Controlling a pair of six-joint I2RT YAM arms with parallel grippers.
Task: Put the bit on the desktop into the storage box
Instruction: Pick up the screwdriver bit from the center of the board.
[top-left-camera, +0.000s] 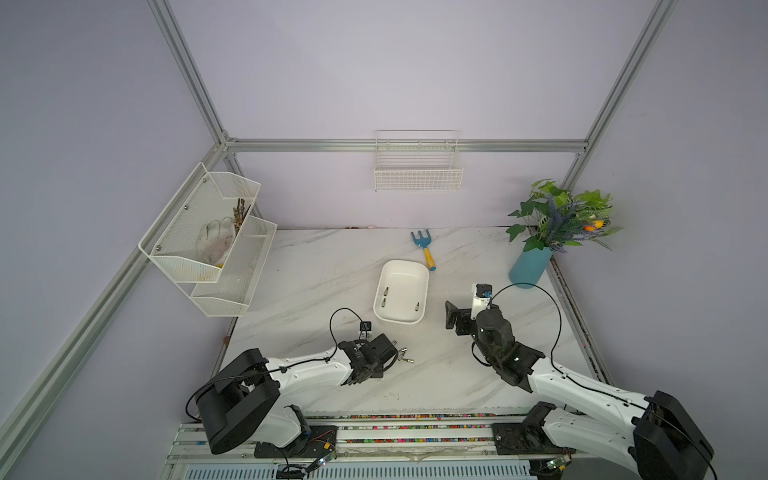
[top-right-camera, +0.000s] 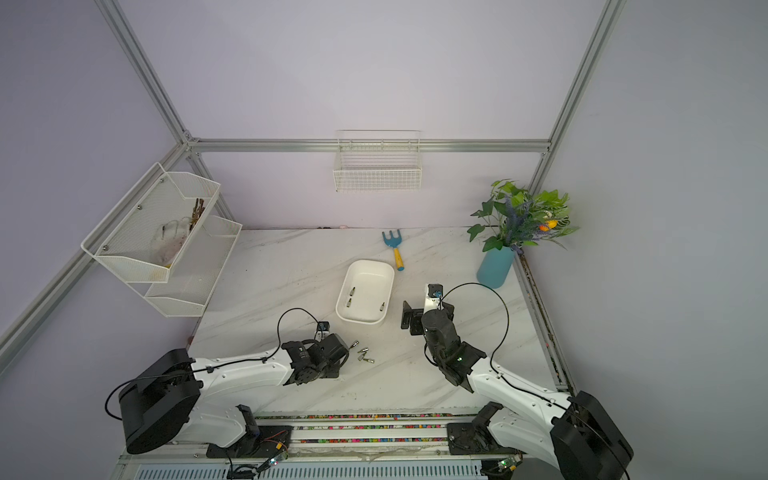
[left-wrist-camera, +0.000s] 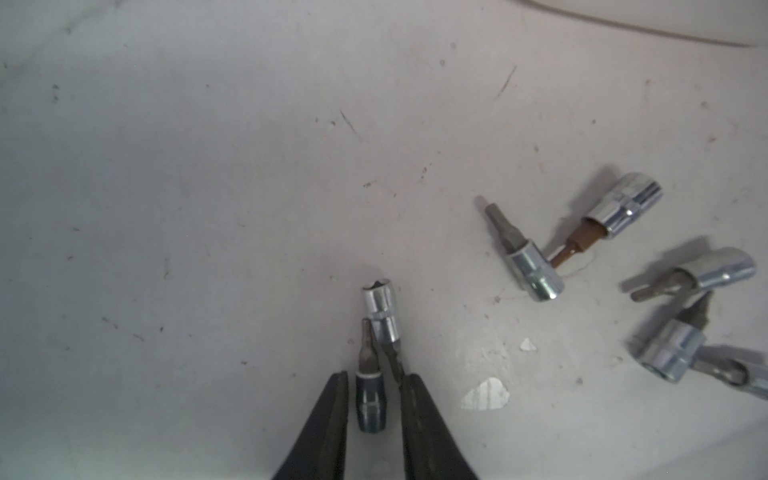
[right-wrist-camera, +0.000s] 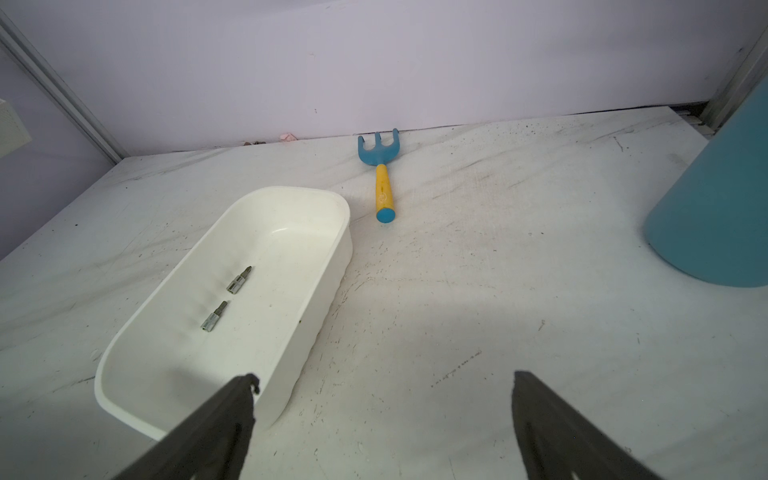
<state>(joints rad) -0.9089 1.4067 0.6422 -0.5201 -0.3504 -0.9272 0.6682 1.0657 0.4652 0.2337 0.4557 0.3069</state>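
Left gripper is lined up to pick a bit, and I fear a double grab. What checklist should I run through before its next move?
1. Bit lying inside the left gripper: ok.
2. Only one bit there: not ok; a second bit pokes its tip in.
3. Jaws closed on it: not ok; gaps show on both sides.
4. Storage box has room: ok; only three bits inside.
5. Right gripper out of the way: ok; open, beside the box.

Nothing readable is showing anywhere: no lettering, label, brand or number is coming through on the bits (left-wrist-camera: 536, 274), the storage box (right-wrist-camera: 324, 266), the garden fork (right-wrist-camera: 383, 183) or the blue vase (right-wrist-camera: 715, 224).
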